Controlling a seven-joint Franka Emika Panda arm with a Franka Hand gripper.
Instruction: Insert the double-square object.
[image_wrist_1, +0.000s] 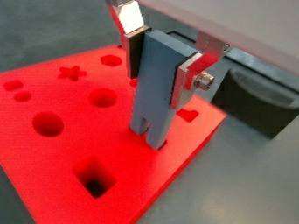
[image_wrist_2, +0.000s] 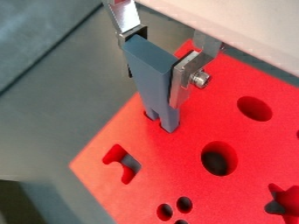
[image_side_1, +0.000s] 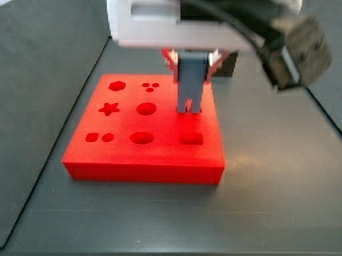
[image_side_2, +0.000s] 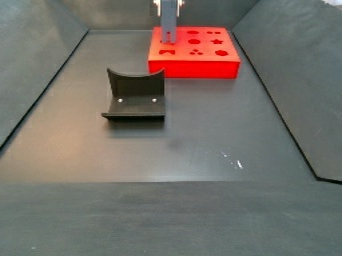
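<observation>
My gripper (image_wrist_1: 162, 66) is shut on the double-square object (image_wrist_1: 156, 92), a slim blue-grey bar held upright with its two prongs pointing down. The prongs touch the top face of the red block (image_wrist_1: 128, 175) near one edge, at two small dark openings. I cannot tell how deep they sit. Both wrist views show this, and in the other one the gripper (image_wrist_2: 152, 61), bar (image_wrist_2: 155, 87) and block (image_wrist_2: 146, 179) are also seen. In a side view the gripper (image_side_1: 195, 62) holds the bar (image_side_1: 193, 88) over the block (image_side_1: 134, 165). In the far side view the bar (image_side_2: 168, 20) stands on the block (image_side_2: 194, 68).
The red block has several shaped holes: round ones (image_wrist_1: 47, 123), a star (image_wrist_1: 73, 73), a diamond-shaped square (image_wrist_1: 94, 179). A dark grey open box (image_side_2: 134, 98) stands on the dark floor in front of the block and also shows behind the gripper (image_wrist_1: 251, 96). Dark walls enclose the floor.
</observation>
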